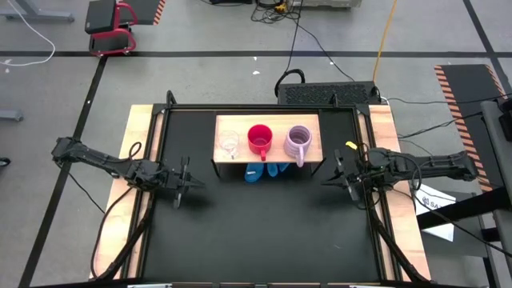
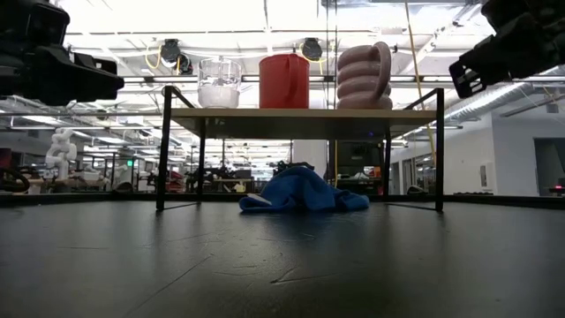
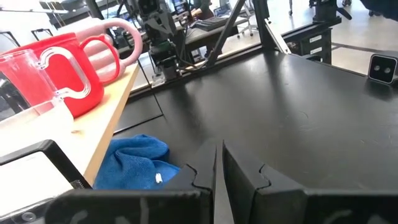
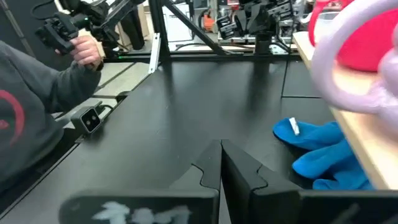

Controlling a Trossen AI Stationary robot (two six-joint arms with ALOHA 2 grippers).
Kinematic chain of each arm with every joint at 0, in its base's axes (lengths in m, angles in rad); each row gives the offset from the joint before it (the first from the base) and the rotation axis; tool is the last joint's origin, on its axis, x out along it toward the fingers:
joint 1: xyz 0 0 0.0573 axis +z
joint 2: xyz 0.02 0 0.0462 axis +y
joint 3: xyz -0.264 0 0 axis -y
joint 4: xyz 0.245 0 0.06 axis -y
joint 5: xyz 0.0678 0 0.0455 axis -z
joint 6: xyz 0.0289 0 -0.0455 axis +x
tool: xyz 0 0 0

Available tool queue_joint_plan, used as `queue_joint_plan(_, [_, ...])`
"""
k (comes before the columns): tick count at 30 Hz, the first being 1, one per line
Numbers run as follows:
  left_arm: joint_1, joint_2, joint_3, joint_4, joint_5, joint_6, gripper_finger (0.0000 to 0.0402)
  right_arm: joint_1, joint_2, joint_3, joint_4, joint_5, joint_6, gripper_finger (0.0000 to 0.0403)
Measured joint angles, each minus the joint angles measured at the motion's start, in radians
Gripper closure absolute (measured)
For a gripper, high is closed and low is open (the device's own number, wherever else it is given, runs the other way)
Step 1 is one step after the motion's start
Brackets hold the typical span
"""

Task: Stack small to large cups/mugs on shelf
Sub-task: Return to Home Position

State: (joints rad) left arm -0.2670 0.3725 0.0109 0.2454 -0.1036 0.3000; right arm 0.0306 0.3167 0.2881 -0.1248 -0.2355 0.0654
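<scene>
Left gripper (image 1: 182,182) hovers over the black table (image 1: 256,240) with its fingers pressed together and empty, near the left front corner of the shelf (image 1: 240,122). On the wooden top stand in a row the glass cup (image 1: 229,142), the red mug (image 1: 259,139) and the purple mug (image 1: 298,141), well apart from both grippers. A blue cloth (image 1: 264,170) lies beneath. Off the right front corner hangs the right gripper (image 1: 340,178), likewise pressed together and empty. Beyond the table's edge a person in a grey sleeve (image 4: 37,106) is in the room.
</scene>
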Motion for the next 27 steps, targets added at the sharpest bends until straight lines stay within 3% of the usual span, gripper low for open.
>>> queue_joint_plan(27, [0.000,0.000,0.000,0.069,0.022,-0.025,0.0371,0.026,-0.077,-0.236,0.195,0.051,-0.077,0.0403])
